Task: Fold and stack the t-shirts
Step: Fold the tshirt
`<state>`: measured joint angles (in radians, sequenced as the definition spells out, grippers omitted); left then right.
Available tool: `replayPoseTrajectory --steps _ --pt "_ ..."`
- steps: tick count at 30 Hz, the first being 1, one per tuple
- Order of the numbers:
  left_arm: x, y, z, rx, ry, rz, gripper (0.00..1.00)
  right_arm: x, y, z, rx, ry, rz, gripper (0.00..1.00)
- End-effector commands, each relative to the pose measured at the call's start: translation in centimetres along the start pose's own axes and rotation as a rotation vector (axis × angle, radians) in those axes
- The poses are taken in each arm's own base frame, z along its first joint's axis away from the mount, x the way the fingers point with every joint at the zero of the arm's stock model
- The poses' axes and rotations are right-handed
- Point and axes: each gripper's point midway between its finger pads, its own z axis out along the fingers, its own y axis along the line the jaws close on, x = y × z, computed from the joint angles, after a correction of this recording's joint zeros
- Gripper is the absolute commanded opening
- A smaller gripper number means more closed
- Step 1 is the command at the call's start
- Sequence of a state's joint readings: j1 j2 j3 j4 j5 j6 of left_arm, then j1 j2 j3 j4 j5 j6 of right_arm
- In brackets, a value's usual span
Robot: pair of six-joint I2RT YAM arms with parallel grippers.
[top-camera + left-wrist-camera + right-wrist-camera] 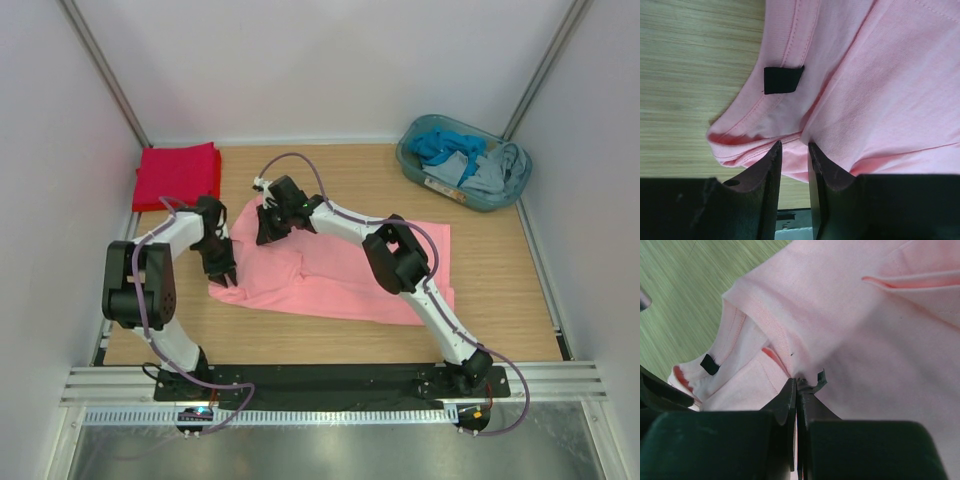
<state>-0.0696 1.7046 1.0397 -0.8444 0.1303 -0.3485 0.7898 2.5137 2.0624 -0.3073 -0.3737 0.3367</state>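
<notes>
The salmon-pink t-shirt [340, 275] lies spread across the middle of the table, its left part bunched and folded over. Its small dark neck label [782, 80] shows by the collar. My left gripper [794, 145] stands at the shirt's left edge [225, 270], jaws a little apart, with a fold of pink cloth [880, 90] at the tips. My right gripper [796, 380] is shut on a pinch of the pink shirt [865, 340] near the collar, at the shirt's upper left [268, 232]. The bright red t-shirt [178, 172] lies folded at the back left corner.
A teal basket [410, 160] holding blue and grey clothes sits at the back right. White walls close in the table on three sides. Bare wood shows in front of the pink shirt and along the right side.
</notes>
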Motion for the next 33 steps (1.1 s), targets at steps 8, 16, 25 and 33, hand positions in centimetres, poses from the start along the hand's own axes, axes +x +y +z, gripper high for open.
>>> replayPoseTrajectory --steps 8,16,25,33 --pt "-0.8 0.9 0.8 -0.078 -0.001 0.007 0.27 -2.8 1.1 -1.7 -0.03 -0.064 -0.021 0.01" --pt "-0.6 1.8 0.2 -0.166 -0.003 -0.009 0.06 -2.8 0.8 -1.8 -0.022 -0.061 -0.016 0.01" --pt "-0.3 2.5 -0.8 -0.216 -0.009 -0.068 0.0 -4.3 -0.9 -3.3 0.053 -0.106 0.012 0.01" --pt "-0.4 2.2 -1.6 -0.22 -0.037 -0.135 0.0 -4.4 -0.6 -3.7 0.042 -0.117 0.026 0.01"
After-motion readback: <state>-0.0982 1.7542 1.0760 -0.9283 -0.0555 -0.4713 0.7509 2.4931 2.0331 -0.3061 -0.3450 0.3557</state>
